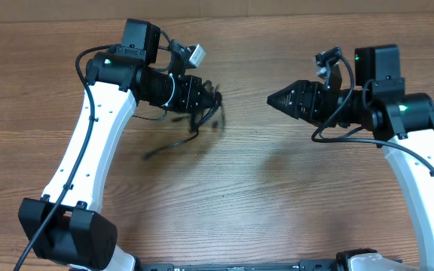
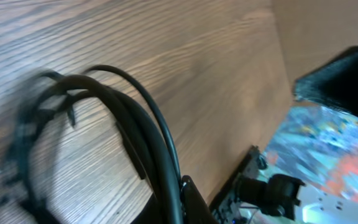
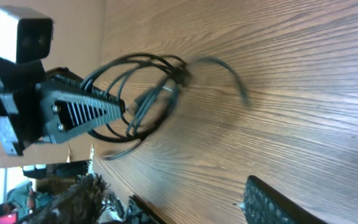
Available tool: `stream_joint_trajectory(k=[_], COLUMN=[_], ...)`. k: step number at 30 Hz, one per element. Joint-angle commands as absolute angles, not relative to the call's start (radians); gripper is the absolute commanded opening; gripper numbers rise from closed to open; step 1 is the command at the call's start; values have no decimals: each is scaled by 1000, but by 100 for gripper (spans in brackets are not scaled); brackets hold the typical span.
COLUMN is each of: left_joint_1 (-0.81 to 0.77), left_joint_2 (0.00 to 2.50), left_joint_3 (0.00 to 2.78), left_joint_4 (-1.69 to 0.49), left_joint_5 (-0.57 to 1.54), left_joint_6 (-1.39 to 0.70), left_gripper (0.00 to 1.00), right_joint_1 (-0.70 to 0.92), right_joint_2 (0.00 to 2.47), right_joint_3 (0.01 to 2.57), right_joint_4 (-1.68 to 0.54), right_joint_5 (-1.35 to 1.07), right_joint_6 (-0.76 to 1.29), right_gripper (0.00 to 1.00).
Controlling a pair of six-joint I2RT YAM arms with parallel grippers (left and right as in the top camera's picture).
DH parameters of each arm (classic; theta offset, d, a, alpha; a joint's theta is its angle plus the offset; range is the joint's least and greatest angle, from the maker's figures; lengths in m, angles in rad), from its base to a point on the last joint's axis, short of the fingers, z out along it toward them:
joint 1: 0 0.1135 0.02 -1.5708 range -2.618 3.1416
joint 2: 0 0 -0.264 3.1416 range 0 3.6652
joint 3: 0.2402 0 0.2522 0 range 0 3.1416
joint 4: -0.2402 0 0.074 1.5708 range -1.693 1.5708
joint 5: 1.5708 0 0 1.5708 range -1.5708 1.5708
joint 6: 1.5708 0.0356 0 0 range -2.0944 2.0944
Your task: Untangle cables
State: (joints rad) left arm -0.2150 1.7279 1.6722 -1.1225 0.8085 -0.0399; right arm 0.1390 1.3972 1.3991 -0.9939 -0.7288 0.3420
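The cables (image 1: 202, 120) are a small black coiled tangle hanging from my left gripper (image 1: 215, 96), which is shut on them well above the wooden table (image 1: 277, 196). One loose strand (image 1: 157, 153) trails down to the left. In the left wrist view the cables (image 2: 135, 124) arc out past the shut left gripper (image 2: 180, 194). The right wrist view shows the cables (image 3: 148, 93) looped at the tip of the left gripper (image 3: 124, 107). My right gripper (image 1: 271, 99) points at the tangle from the right, apart from it. This gripper (image 3: 173, 208) is open and empty, with one finger (image 3: 272, 202) showing.
A tan wall (image 1: 277, 7) runs along the table's far edge. The left arm's black base (image 1: 70, 229) sits at the front left. The right arm's white link (image 1: 420, 173) runs down the right side.
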Motion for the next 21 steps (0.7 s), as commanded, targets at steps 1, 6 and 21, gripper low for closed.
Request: stream_joint_trajectory(k=[1,6,21], left_joint_1=[-197,-167,-98], left_joint_2=[1708,1708,1708], left_joint_3=[1666,1666,1666], left_joint_4=[-1111,-1087,-1079], left_joint_5=[945,1089,1388], left_joint_6=[23,22,-61], left_gripper=[4,4,4], right_joint_1=[179,221,298], right_joint_2=[1406,1467,1567], right_joint_3=[1416,1414,1414], right_joint_4=[-984,-989,-926], right_joint_5=[-665,-564,-569], right_joint_6=[456,524,395], right_gripper=[66,65,65])
